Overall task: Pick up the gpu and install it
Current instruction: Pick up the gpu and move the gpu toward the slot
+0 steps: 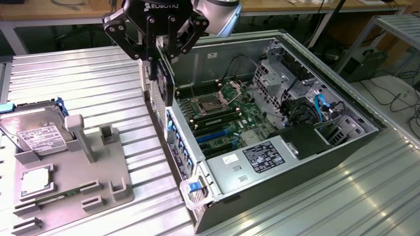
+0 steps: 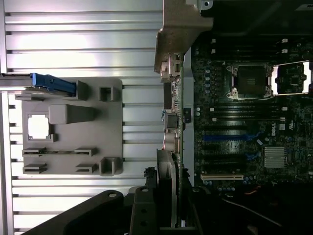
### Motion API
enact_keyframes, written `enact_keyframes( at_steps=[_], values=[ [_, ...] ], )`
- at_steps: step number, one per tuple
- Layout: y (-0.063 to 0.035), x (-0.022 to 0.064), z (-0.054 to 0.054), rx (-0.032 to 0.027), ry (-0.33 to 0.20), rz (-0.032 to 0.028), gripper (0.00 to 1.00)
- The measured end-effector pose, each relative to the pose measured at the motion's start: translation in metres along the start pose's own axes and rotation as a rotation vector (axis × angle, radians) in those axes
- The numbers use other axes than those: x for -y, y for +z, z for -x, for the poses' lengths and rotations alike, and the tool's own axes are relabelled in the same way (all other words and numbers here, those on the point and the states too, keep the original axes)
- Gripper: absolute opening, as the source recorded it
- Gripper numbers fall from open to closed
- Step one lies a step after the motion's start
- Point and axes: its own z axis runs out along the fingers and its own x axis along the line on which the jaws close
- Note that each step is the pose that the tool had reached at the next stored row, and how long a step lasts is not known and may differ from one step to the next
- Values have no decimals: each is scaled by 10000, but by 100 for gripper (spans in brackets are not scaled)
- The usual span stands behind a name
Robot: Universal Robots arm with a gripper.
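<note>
Closest to the wrist camera, the claw (image 2: 170, 215) has its two fingers clamped on the gpu (image 2: 168, 169). It pinches the thin black card by its flat faces, so the card hangs on edge below the fingers. That grip suits a card that has to go edge-first into a slot, because the lower edge is left free.

The gpu hangs above the computer case (image 1: 295, 172), over the case wall on the exterior view's left, the wall that carries the rear ports and slot openings. It looks clear of that wall and of the motherboard (image 1: 220, 110) inside the case, so I judge it lifted but not seated. In the wrist view its edge runs along the board's border beside that wall. It does not line up with the expansion slots (image 2: 220, 138), which lie further inside the case.

The case lies on its side with its panel off, so the board faces up and a card can be brought down onto it from above.

Outside the case, on the bench (image 1: 85, 69) toward the exterior view's left, a grey holder tray (image 1: 98, 169) keeps parts in moulded pockets. A hard drive (image 1: 33, 130) leans in the pocket farthest from the case.
</note>
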Motion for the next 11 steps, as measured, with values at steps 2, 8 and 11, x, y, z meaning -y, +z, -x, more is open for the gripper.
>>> enact_keyframes(
  at_steps=[2,8,11],
  values=[
    [0,0,24,0,1,0,28],
    [0,-1,90,0,1,0,28],
    [0,-1,126,0,1,0,28]
  ],
)
